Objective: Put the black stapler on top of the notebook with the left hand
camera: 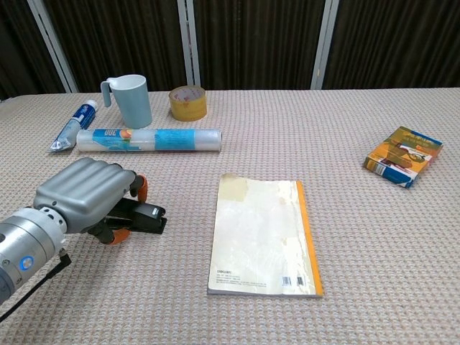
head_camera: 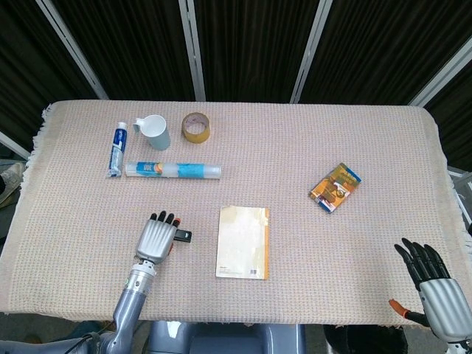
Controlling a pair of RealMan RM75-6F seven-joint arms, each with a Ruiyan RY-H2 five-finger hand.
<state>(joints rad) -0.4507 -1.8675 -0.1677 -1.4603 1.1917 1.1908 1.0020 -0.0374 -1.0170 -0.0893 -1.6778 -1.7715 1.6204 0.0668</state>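
Left robot hand (camera: 90,198) is arching over the black stapler (camera: 144,215), fingers straddling it, grip unclear (rigid, dense, slick plastic); stapler is lying left of the notebook (camera: 264,236).

Coarse woven tablecloth (camera: 345,302); glossy black stapler (camera: 147,214)
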